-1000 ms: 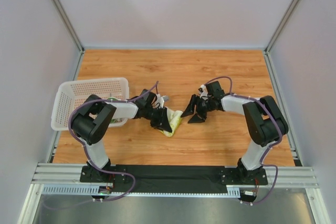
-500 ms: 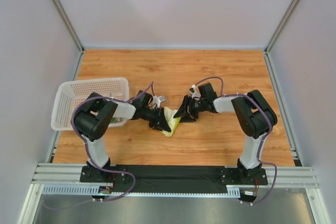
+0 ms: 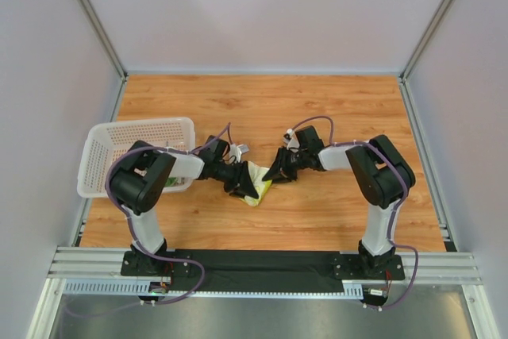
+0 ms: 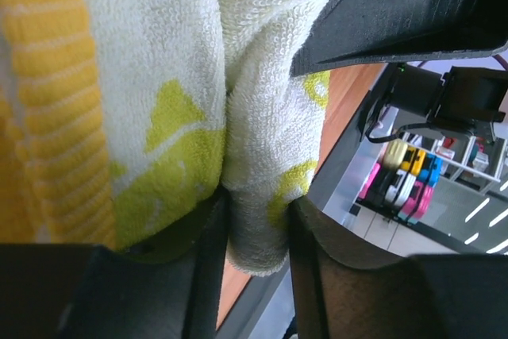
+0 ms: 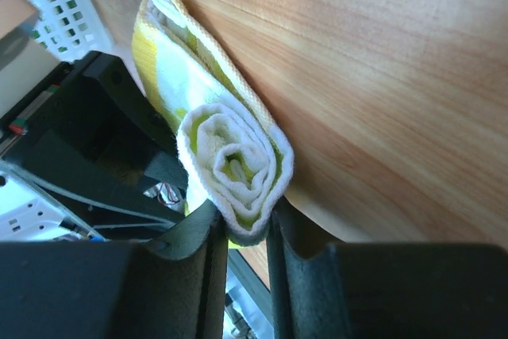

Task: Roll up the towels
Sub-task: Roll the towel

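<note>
lime-yellow towel [image 5: 230, 148], partly rolled and held from both ends, near the middle of the desk, a little toward its near edge.

right gripper [image 5: 242, 224]: clenched on the rolled end. the two fingers squeeze the spiral across its width. several turns of white terry with lime print show end-on between them.

left gripper [image 4: 254, 220]: loosening around a fold of the same cloth at the opposite end. one finger stands on each side of a doubled layer, and the yellow-striped edging runs beside it.

between the grippers: the towel spans the short gap where the two arms meet nose to nose. a flat, unrolled tail with its yellow hem runs away from the spiral along the wooden desk [image 3: 333, 109]. whether the cloth rests on the wood or hangs just above it cannot be told.

further out: a white mesh basket [image 3: 139, 123] sits at the left edge of the desk, beside the left arm. a second towel cannot be made out.

step in hand, as judged: the rolling of the first towel, begun but not finished. the next move calls for turning the spiral on toward the loose tail. the left gripper must hold the cloth taut, yet yield it as the roll advances, or the turns will slacken and the hem skew.
</note>
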